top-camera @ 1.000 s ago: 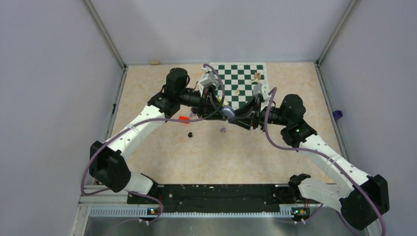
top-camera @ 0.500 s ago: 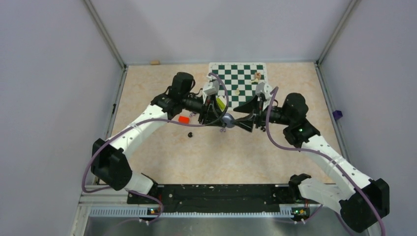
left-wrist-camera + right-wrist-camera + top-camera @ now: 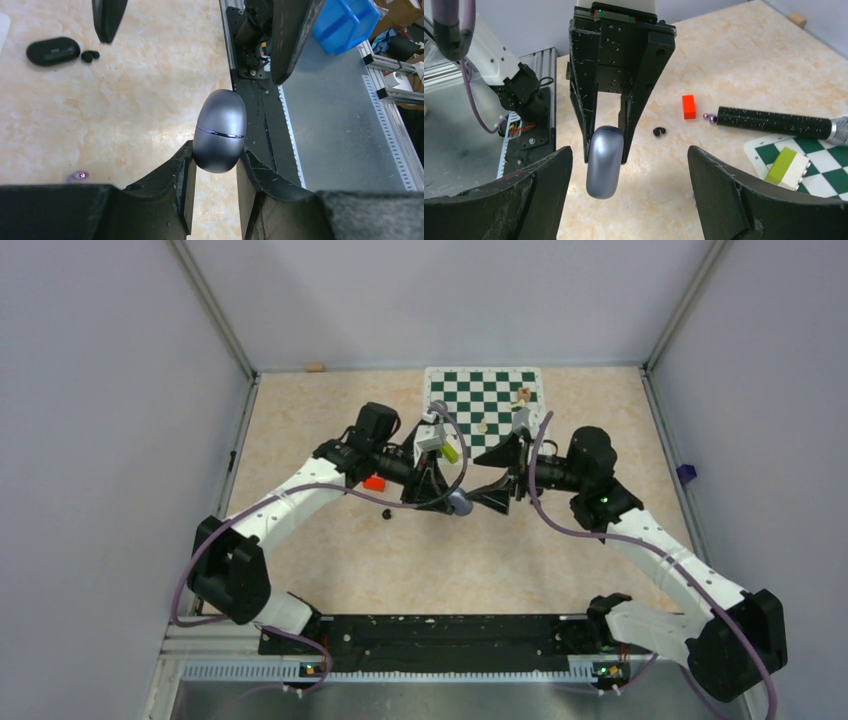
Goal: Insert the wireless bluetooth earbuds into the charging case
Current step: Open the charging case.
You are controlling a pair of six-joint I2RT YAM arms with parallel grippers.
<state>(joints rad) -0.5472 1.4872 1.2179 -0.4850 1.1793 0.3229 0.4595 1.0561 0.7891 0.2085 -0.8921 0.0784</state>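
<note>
- Left gripper [image 3: 216,152] is squeezed tight on the grey egg-shaped charging case [image 3: 220,125] — it hangs in the air over the table [image 3: 330,560].
- Right gripper [image 3: 629,155] is wide apart, facing the case and not touching it.
- One black earbud [image 3: 658,131] lies on the table near the red block [image 3: 689,107] — well apart from the case.
- The lid looks shut. Hold the case steady, then let the right fingers lift just at the thin seam.

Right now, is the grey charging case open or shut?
Shut. The left wrist view shows the grey charging case with its lid flush, only a thin seam line across the shell, pinched in the left gripper.
</note>
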